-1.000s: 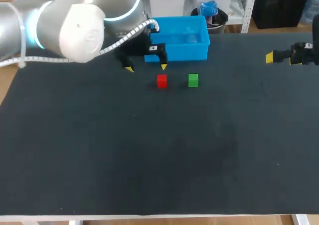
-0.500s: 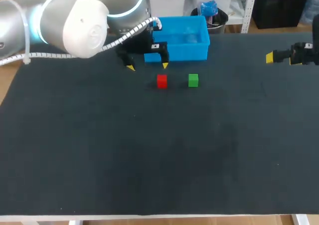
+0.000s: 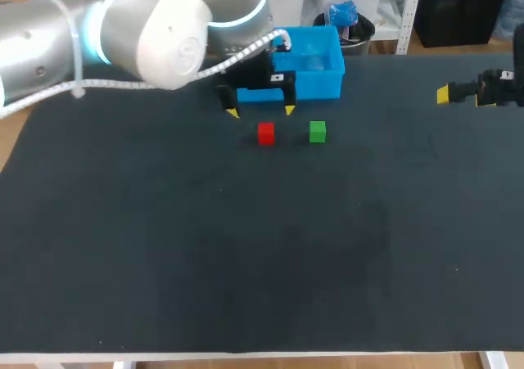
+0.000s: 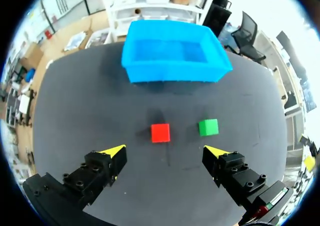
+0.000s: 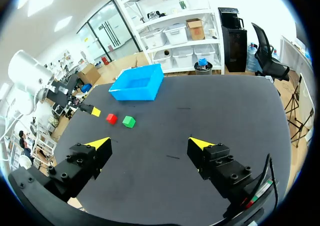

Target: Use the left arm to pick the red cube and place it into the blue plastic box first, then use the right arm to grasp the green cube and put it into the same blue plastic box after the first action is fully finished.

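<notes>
Since a second ago your left arm has swung to the right, and the left gripper [image 3: 261, 111] now hangs just behind the red cube [image 3: 265, 132], fingers spread wide and gripping nothing. From the left wrist you see the cube [image 4: 160, 133] ahead of the gap between the yellow tips. It is small, plain bright red and sharp-edged, and lies flat on the black table [image 3: 246, 246]. The green cube [image 3: 318, 132] sits near it without touching. The blue plastic box [image 3: 319, 85] stands beyond both cubes. Your right gripper [image 3: 460, 96] has stayed at the table's right side, also open and well apart from the cubes.
</notes>
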Controlling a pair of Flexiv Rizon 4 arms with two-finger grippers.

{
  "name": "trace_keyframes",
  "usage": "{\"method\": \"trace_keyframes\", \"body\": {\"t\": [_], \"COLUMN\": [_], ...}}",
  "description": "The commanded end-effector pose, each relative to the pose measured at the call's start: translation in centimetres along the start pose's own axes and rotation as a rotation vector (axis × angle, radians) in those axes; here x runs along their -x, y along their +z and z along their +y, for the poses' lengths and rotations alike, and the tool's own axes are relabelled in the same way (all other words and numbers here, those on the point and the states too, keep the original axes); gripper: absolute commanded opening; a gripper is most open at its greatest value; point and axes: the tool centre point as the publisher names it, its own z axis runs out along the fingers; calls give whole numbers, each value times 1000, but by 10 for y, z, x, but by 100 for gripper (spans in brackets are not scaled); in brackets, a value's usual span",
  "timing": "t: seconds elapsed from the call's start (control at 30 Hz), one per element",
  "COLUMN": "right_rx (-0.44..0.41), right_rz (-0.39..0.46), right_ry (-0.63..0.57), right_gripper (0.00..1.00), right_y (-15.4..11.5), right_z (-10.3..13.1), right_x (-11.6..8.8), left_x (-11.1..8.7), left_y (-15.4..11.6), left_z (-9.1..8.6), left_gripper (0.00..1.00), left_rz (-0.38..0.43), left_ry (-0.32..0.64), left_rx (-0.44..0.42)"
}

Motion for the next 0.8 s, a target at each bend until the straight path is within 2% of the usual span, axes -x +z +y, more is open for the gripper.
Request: {"method": "trace_keyframes", "body": {"t": [0.03,0.57,0.8], "right_rx": [-2,-2,-2], "right_rz": [0,0,0], "right_ry": [0,0,0], "right_gripper": [100,100,100], "right_y": [0,0,0], "right_z": [0,0,0], "right_x": [0,0,0], "left_x": [17,6,5], "left_y": [13,37,50], "left_z": [-11,3,0], "left_gripper": [100,100,100], "left_rz": [69,119,92], "left_ry": [-13,-58,-31], "left_rx": [42,60,62]}}
